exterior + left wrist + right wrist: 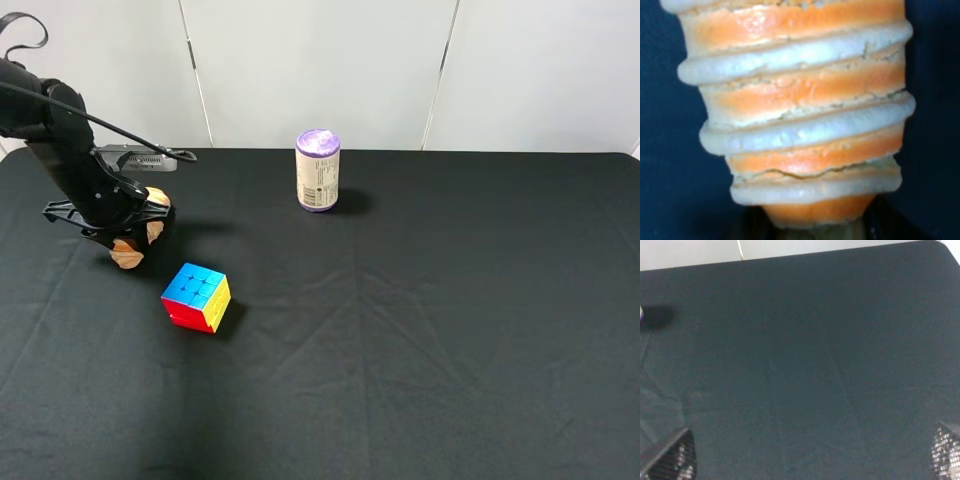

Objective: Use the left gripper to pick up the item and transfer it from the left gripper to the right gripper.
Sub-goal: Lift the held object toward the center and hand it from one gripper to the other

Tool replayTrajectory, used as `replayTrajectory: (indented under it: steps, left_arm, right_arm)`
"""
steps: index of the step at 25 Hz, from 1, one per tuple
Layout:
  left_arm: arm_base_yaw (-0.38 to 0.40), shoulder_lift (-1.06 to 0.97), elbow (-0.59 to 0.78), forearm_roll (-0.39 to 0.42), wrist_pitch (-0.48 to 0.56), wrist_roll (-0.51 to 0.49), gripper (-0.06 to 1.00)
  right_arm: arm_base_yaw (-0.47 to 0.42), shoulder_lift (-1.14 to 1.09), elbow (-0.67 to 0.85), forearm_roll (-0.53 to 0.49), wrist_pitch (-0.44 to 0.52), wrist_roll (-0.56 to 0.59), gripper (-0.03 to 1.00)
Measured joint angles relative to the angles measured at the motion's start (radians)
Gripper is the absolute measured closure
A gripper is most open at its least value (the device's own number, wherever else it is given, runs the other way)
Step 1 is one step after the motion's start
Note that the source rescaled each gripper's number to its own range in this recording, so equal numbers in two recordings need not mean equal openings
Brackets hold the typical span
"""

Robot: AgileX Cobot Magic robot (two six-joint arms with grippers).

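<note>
The item, a tan ribbed roll, lies at the far left of the black table. My left gripper is down around its middle with both fingers against its sides. One end of the roll sticks out toward the front, the other toward the back. I cannot tell whether it is off the cloth. In the left wrist view the roll fills the picture, orange and whitish ridges, very close. My right gripper is open and empty over bare cloth; only its fingertips show, and the exterior view does not show it.
A multicoloured puzzle cube sits just front-right of the roll. A purple-lidded can stands upright at the back centre. A small grey box behind the left gripper is part of the left arm. The table is covered in black cloth.
</note>
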Motion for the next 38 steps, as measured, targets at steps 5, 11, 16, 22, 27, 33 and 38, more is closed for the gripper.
replayTrajectory:
  steps: [5, 11, 16, 22, 27, 33, 38]
  left_arm:
    - [0.0, -0.082, 0.0, 0.0, 0.024, 0.0, 0.87]
    - [0.0, -0.183, 0.0, -0.001, 0.132, 0.0, 0.89]
    - [0.0, -0.26, 0.0, 0.0, 0.204, 0.0, 0.9]
    - [0.0, -0.339, 0.0, 0.0, 0.292, 0.005, 0.9]
    - [-0.016, -0.383, 0.0, 0.005, 0.326, 0.038, 0.9]
    - [-0.146, -0.386, 0.0, 0.005, 0.345, 0.087, 0.91]
    - [-0.271, -0.386, 0.0, 0.004, 0.346, 0.142, 0.91]
  right_arm:
    - [0.0, 0.0, 0.0, 0.0, 0.0, 0.0, -0.03]
    - [0.0, 0.0, 0.0, 0.0, 0.0, 0.0, -0.03]
    - [0.0, 0.0, 0.0, 0.0, 0.0, 0.0, -0.03]
    - [0.0, 0.0, 0.0, 0.0, 0.0, 0.0, -0.03]
    - [0.0, 0.0, 0.0, 0.0, 0.0, 0.0, -0.03]
    - [0.0, 0.0, 0.0, 0.0, 0.0, 0.0, -0.03]
    - [0.0, 0.0, 0.0, 0.0, 0.0, 0.0, -0.03]
